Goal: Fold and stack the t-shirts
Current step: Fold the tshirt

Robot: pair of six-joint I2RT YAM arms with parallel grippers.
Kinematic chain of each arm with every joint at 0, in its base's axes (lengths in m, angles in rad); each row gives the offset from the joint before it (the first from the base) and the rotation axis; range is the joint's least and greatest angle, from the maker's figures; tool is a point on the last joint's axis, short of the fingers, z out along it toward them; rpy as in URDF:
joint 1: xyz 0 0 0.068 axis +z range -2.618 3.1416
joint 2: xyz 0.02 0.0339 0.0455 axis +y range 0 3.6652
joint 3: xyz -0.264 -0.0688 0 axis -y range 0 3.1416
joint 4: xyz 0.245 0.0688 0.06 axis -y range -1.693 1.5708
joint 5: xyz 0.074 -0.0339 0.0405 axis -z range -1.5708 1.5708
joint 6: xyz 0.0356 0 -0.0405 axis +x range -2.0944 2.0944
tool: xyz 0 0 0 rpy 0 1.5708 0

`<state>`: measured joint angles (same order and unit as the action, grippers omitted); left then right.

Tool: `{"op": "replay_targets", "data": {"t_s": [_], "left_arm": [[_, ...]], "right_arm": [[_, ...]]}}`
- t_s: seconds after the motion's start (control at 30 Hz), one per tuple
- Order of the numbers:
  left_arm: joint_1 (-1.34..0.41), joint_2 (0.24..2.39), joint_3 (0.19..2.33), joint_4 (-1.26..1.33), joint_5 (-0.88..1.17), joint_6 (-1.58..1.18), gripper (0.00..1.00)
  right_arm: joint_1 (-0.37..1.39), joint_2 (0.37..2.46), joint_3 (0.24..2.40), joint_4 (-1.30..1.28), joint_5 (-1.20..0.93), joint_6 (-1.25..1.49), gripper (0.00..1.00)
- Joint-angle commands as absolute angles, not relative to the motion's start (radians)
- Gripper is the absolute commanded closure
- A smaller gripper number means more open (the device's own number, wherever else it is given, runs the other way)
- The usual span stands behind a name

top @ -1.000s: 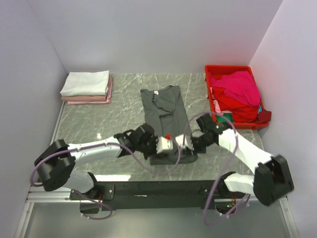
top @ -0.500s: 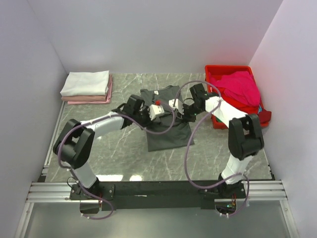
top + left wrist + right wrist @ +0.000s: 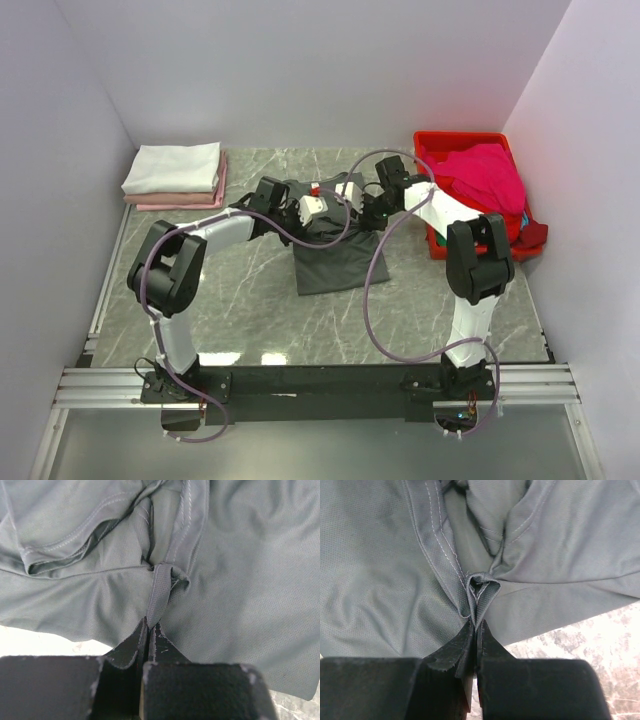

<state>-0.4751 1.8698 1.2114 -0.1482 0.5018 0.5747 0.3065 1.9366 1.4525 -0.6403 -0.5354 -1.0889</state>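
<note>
The dark charcoal-grey t-shirt (image 3: 330, 262) lies in the middle of the marble table, folded over on itself. My left gripper (image 3: 312, 214) is shut on a pinch of its hem (image 3: 159, 592) at the far left of the fold. My right gripper (image 3: 362, 212) is shut on another pinch of the hem (image 3: 482, 591) at the far right. Both grippers sit over the shirt's far end, close together. A folded white t-shirt (image 3: 172, 166) rests on a folded pale pink one (image 3: 180, 199) at the back left. Magenta, red and other coloured cloths fill the crate.
A red plastic crate (image 3: 436, 212) with loose magenta and red cloth stands at the back right against the wall. White walls close in the table on three sides. Cables loop from both arms over the shirt.
Both grippers have carried the shirt's near hem from the table's front towards the back, folding the shirt over. The arms are now stretched far out.
</note>
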Motion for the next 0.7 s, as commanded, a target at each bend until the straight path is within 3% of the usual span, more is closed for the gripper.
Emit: {"op": "replay_targets", "data": {"t_s": [0.0, 0.5, 0.67], "left_arm": [[-0.466, 1.876, 1.258, -0.163, 0.554, 0.604, 1.0], [-0.449, 1.956, 1.342, -0.167, 0.515, 0.583, 1.0], [-0.443, 1.999, 1.402, -0.175, 0.466, 0.534, 0.97]], "right_arm": [[0.293, 1.948, 1.505, -0.612, -0.525, -1.057, 1.0], [0.291, 1.994, 1.545, -0.592, -0.486, -1.012, 1.0], [0.291, 2.016, 1.565, -0.554, -0.459, -0.957, 0.93]]}}
